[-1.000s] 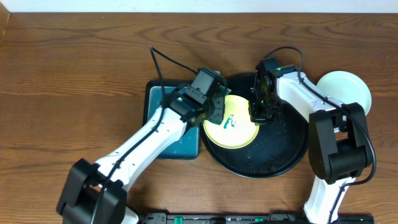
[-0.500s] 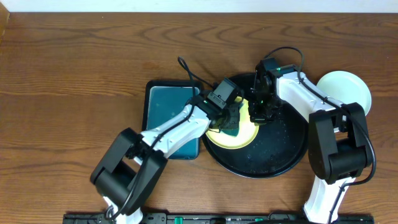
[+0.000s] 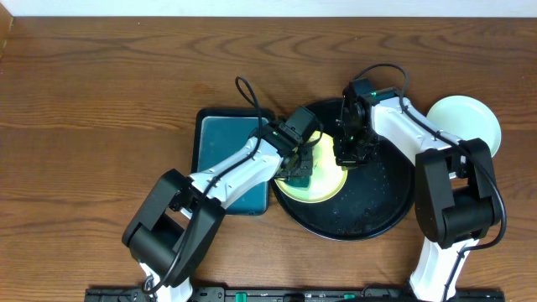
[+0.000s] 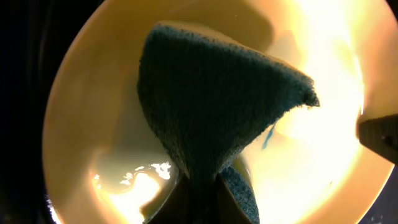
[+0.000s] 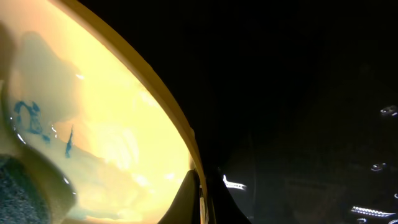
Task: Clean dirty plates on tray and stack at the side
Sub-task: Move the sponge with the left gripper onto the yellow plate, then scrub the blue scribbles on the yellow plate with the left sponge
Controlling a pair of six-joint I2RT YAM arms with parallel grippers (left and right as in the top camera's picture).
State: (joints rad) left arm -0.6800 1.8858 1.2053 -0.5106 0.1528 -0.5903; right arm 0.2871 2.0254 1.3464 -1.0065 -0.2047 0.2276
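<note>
step in hand: wiping the round yellow plate [image 3: 323, 189], which lies in the large round black tray [image 3: 382, 214]. my left gripper [image 3: 299, 170] is clenched on a dark teal sponge [image 4: 211, 112] pressed to the plate face. my right gripper [image 5: 204, 198] pinches the plate rim. teal scribble marks [image 5: 28, 118] show beside the sponge. next move: sweep the sponge across them. a pale mint-white plate [image 3: 466, 117] sits outside the tray, on my right.
</note>
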